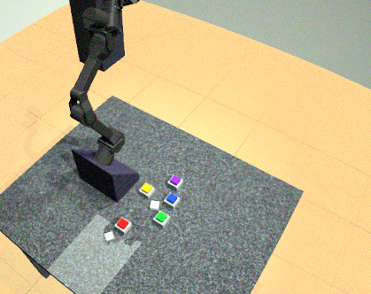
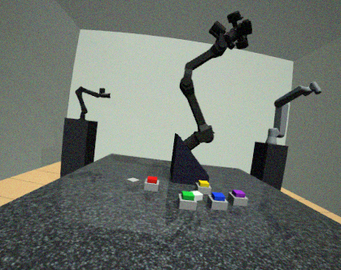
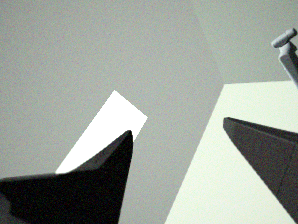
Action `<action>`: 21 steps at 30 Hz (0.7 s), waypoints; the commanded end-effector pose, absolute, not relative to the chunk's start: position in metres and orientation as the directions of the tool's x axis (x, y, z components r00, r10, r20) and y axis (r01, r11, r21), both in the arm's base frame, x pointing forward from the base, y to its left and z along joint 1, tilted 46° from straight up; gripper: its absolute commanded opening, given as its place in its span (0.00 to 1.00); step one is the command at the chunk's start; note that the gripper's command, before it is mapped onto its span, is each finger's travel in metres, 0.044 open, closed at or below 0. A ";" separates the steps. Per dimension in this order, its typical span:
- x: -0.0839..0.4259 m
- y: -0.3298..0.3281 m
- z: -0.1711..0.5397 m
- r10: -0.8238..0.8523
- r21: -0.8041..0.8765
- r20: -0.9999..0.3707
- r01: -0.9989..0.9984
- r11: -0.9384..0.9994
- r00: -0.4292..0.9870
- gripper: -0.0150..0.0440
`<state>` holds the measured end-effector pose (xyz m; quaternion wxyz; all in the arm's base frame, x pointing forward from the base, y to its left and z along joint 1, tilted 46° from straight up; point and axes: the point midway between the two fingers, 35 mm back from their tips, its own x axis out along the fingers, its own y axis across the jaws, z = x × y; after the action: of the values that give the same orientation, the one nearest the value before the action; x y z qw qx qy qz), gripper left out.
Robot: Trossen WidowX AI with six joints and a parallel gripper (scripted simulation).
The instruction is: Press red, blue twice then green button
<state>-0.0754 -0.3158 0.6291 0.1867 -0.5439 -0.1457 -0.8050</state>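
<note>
The red button [image 1: 122, 224] [image 2: 152, 180] stands apart from the others, nearest the pale patch in the top view. The blue button [image 1: 172, 198] [image 2: 218, 197] sits between the green button [image 1: 161, 217] [image 2: 188, 195] and the purple one. All three caps stand up above their pale housings. My gripper [image 3: 176, 128] is open and empty, its two dark fingers wide apart in the wrist view. It is raised high above the table, far from every button, and points at the wall and ceiling. In the top view it is partly cut off by the top edge.
A yellow button [image 1: 146, 189] [image 2: 203, 184] and a purple button [image 1: 175, 181] [image 2: 238, 193] stand near the blue one. One small white piece [image 1: 154, 205] [image 2: 197, 196] lies among the buttons, another [image 1: 109, 236] [image 2: 133, 180] beside the red one. A dark wedge [image 1: 97, 177] [image 2: 185, 168] stands by the arm's base.
</note>
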 end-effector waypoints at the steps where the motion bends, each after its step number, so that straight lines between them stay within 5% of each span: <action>1: -0.075 -0.309 0.632 -0.127 0.038 0.935 0.450 -0.892 -0.330 0.93; 12: -0.086 -0.136 0.678 0.274 0.284 0.936 0.013 -0.959 -0.222 0.93; 21: -0.046 0.013 0.680 0.576 0.521 0.816 -0.374 -0.767 -0.044 0.93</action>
<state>-0.0681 -0.0417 0.6842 -0.2417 -0.6187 -0.0895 -0.7422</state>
